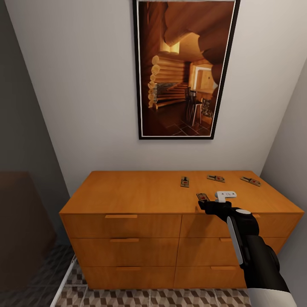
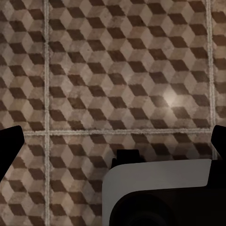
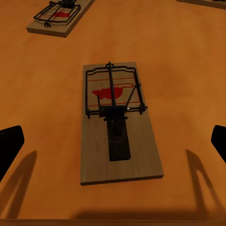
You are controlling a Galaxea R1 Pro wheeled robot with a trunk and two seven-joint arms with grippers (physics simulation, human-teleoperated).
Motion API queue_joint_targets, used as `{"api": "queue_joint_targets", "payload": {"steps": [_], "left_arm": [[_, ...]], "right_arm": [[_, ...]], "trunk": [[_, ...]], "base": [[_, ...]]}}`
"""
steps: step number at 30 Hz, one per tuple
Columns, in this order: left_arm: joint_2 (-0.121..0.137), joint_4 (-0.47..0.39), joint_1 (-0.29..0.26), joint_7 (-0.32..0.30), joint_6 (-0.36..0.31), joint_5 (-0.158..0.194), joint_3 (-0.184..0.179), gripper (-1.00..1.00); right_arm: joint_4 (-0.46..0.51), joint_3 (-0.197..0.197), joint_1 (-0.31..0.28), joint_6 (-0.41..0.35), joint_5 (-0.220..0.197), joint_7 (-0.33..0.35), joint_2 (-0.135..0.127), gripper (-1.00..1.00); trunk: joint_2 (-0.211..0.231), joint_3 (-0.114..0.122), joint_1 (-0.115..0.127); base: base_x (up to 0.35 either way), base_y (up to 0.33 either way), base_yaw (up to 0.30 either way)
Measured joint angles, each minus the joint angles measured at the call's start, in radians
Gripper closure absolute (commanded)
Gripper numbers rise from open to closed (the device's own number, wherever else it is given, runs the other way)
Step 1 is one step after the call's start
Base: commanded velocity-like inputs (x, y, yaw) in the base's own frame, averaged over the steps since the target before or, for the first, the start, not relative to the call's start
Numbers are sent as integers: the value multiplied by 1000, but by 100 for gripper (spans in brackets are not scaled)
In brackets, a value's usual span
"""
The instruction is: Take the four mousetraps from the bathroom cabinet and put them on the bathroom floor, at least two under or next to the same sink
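So all four mousetraps are sitting on top of the cabinet [image 1: 140,194]. The right claw [image 1: 207,206] is spread wide over the nearest mousetrap [image 3: 117,122], near the front edge, not touching it. The other three [image 1: 184,181] [image 1: 215,178] [image 1: 250,181] lie further back. The left claw [image 2: 113,141] is splayed apart over the bathroom floor [image 2: 113,70].

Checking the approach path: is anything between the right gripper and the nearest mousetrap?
No. In the right wrist view, only bare cabinet top lies between the open right gripper and the mousetrap lying flat ahead of it.
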State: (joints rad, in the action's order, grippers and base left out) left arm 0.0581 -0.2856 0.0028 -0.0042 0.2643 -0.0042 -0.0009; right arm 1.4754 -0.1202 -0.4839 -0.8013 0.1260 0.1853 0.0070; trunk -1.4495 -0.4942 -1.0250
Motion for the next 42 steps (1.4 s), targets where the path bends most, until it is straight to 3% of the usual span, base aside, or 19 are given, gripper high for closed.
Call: {"api": "queue_joint_targets", "payload": {"steps": [42], "left_arm": [[-1,0,0,0,0,0,0,-100]], "right_arm": [[-26,-1,0,2,0,0,-1,-100]], "trunk": [[0,0,0]], "base": [[23,0,0]]}}
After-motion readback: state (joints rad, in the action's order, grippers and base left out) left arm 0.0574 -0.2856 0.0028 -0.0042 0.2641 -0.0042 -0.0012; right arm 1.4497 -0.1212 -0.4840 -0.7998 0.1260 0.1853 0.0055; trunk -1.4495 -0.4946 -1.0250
